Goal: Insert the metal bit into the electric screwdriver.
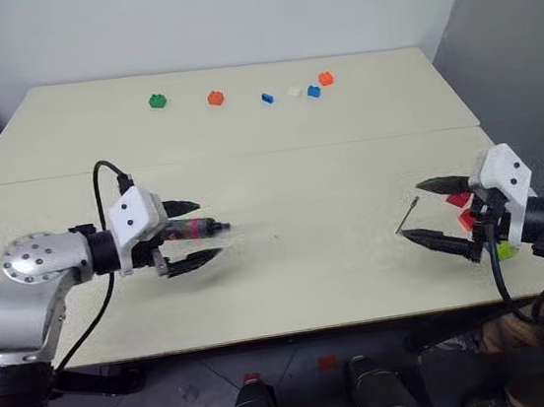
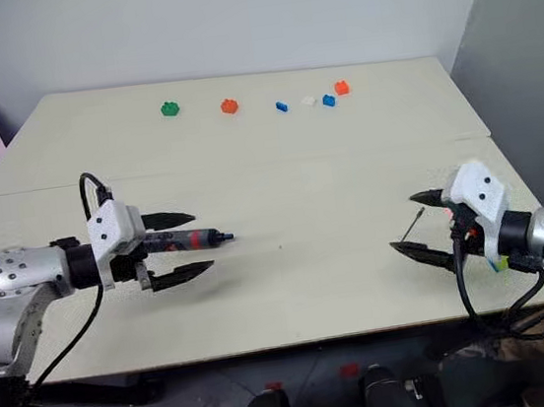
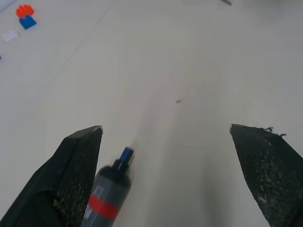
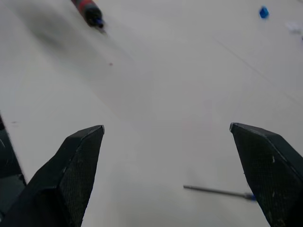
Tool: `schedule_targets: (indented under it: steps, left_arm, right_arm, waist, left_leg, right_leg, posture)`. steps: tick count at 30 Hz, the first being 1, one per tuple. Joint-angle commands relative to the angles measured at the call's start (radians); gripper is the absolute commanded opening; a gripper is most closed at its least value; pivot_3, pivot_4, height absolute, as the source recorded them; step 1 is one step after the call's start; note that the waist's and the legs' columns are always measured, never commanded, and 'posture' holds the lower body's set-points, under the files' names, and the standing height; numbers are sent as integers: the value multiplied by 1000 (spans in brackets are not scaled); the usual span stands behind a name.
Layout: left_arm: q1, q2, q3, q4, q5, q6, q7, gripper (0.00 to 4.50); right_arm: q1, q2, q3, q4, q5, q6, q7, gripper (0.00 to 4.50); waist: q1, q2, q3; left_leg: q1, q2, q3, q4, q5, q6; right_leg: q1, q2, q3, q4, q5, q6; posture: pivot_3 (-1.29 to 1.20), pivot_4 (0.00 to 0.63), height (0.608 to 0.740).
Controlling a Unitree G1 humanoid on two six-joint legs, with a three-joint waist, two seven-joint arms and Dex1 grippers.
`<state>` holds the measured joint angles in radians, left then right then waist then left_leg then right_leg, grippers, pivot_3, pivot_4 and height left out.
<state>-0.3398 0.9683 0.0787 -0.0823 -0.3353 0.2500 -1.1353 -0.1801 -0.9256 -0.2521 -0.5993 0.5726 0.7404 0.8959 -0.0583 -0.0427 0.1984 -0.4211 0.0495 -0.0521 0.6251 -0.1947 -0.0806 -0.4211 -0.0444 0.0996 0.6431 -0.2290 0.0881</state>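
Left gripper jaws spread wide, screwdriver lying on the table below the fingers, tip pointing toward the right gripper; it's not clamped. Right gripper also wide open, empty, well apart from the screwdriver. Bit sits between its fingers, looks to be on the table, not gripped. Bit not inserted. Left to do, by my read: grab bit, line up with screwdriver tip, push in.
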Motion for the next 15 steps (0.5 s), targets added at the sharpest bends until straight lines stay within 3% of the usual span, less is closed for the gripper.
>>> schedule_targets:
  steps: [1, 6, 9, 15]
  left_arm:
    - [-121, 71, -75, 97, 109, -87, -87, 4500]
    - [-306, 74, -219, 267, 241, -124, -194, 4500]
    - [-478, 13, -327, 412, 339, -148, -248, 4500]
    - [-652, -82, -414, 629, 433, -305, -310, 4500]
  right_arm:
    - [-27, -49, 9, -64, 86, 22, 70, 4483]
    - [-48, -41, 23, -79, 163, 48, 63, 4483]
    - [-40, -34, 27, -80, 181, 39, 64, 4483]
    - [-3, -20, 32, -117, 184, 38, 28, 4483]
  waist:
    - [7, -1, 1]
    - [14, -1, 1]
    - [21, -1, 1]
    - [26, -1, 1]
  left_leg:
    - [0, 0, 0, 0, 0, 0]
    - [-4, 0, 0, 0, 0, 0]
    - [-5, 0, 0, 0, 0, 0]
    - [-7, 0, -1, 1, 0, 0]
  right_leg:
    - [0, 0, 0, 0, 0, 0]
    - [-1, -1, -1, -2, 0, 0]
    - [-3, 0, -2, -1, 0, 0]
    - [-3, 0, -2, 0, 0, 0]
  posture:
    - [0, 150, 740]
    - [0, 150, 740]
    - [0, 150, 740]
    - [0, 150, 740]
